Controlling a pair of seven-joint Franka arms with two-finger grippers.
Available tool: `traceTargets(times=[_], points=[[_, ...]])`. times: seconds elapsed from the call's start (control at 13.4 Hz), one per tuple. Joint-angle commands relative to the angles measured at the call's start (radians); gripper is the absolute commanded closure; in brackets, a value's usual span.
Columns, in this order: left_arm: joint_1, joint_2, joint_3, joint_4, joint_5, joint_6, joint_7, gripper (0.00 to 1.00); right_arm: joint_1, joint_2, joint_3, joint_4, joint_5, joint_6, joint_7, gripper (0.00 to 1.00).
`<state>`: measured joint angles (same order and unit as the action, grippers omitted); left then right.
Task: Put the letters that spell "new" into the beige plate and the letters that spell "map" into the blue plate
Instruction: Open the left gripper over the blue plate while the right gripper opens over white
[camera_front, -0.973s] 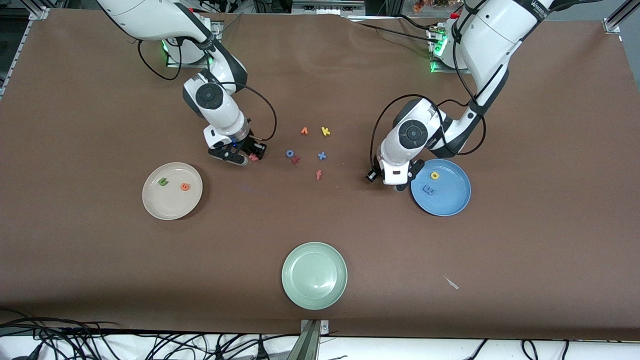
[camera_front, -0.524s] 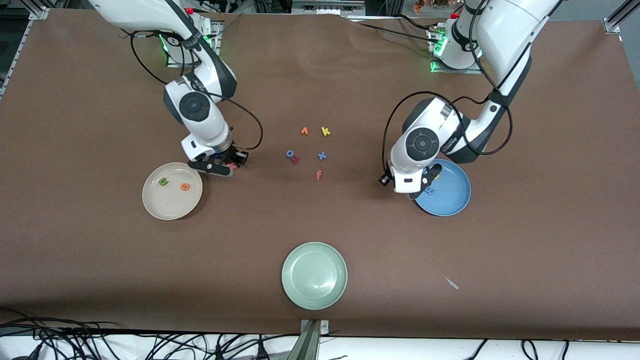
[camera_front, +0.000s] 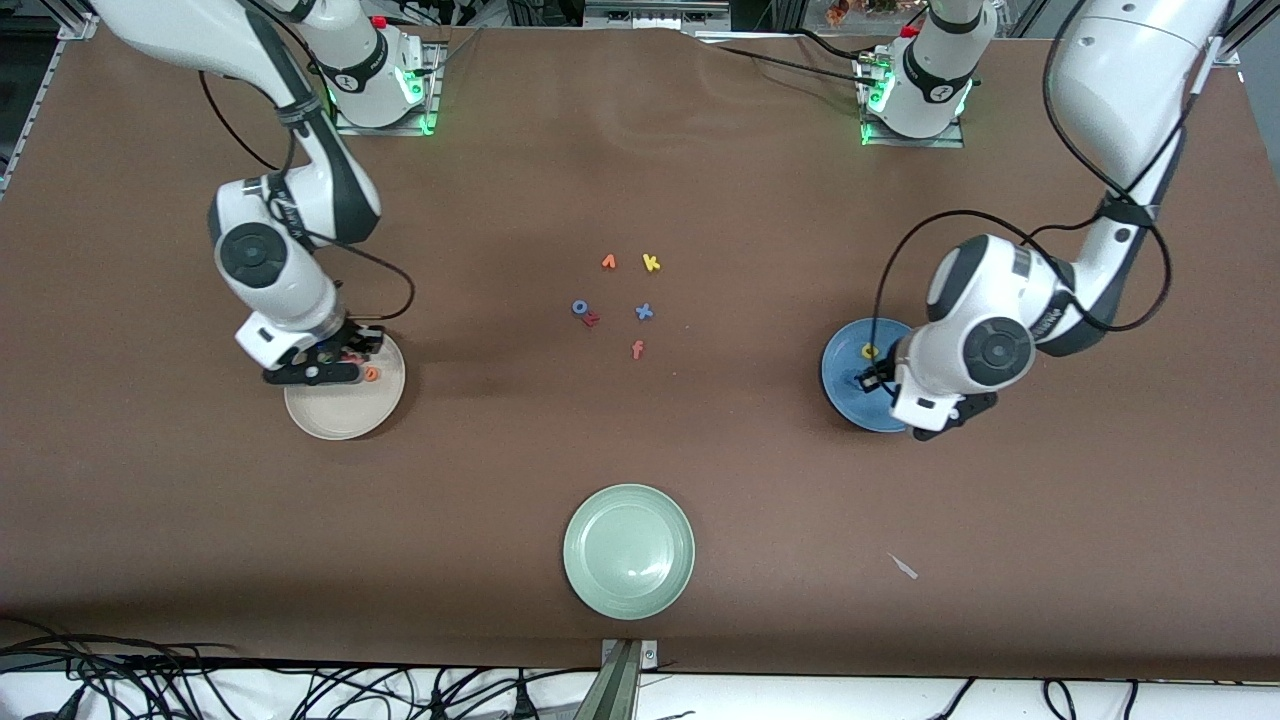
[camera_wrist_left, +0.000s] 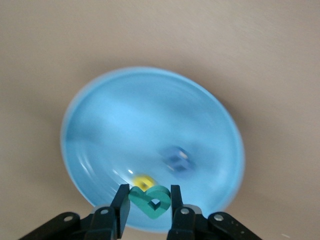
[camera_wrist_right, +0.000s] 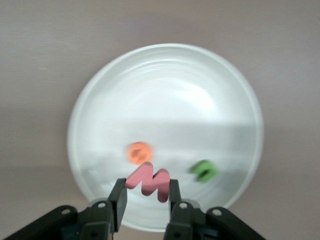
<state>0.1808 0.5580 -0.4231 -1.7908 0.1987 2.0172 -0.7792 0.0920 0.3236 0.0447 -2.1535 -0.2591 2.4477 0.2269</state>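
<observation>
While over plates, right fingers (camera_wrist_right: 146, 195) pinch w (camera_wrist_right: 148, 182), left fingers (camera_wrist_left: 148, 205) pinch a (camera_wrist_left: 150, 200) (both aloft).

- Front view: right arm's wrist covers part of the beige plate (camera_front: 345, 415); green n hidden there, orange e (camera_front: 372, 374) only just showing at the end effector's edge
- Front view: left arm's wrist covers much of the blue plate (camera_front: 845, 385); blue m hidden, yellow p (camera_front: 870, 351) partly seen
- Front view: held a concealed by the left wrist, held w partly seen
- Left wrist view: blue m (camera_wrist_left: 175, 159) and yellow p (camera_wrist_left: 142, 181) smeared, shapes unreadable; p partly covered by the teal a (camera_wrist_left: 150, 199)
- Right wrist view: green n (camera_wrist_right: 204, 170) and orange e (camera_wrist_right: 139, 152) blurred
- Both wrist views: end effector bodies cut off at the picture's edge
</observation>
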Motion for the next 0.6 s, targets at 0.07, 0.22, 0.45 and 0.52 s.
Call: traceTargets(times=[0.07, 0.22, 0.45, 0.52], points=[[0.046, 0.023, -0.020, 0.008, 0.036, 0.000, 0.089, 0.00, 0.002, -0.006, 0.000, 0.007, 0.021, -0.009, -0.032, 0.40], [0.037, -0.038, -0.042, 0.025, 0.025, -0.030, 0.087, 0.00, 0.002, -0.006, 0.000, 0.009, 0.026, -0.009, -0.049, 0.30], [0.037, -0.056, -0.100, 0.129, 0.036, -0.130, 0.098, 0.00, 0.002, -0.009, 0.000, 0.029, 0.034, -0.033, -0.047, 0.22], [0.037, -0.055, -0.126, 0.177, 0.035, -0.171, 0.142, 0.00, 0.002, -0.017, 0.004, 0.058, 0.047, -0.083, -0.044, 0.22]])
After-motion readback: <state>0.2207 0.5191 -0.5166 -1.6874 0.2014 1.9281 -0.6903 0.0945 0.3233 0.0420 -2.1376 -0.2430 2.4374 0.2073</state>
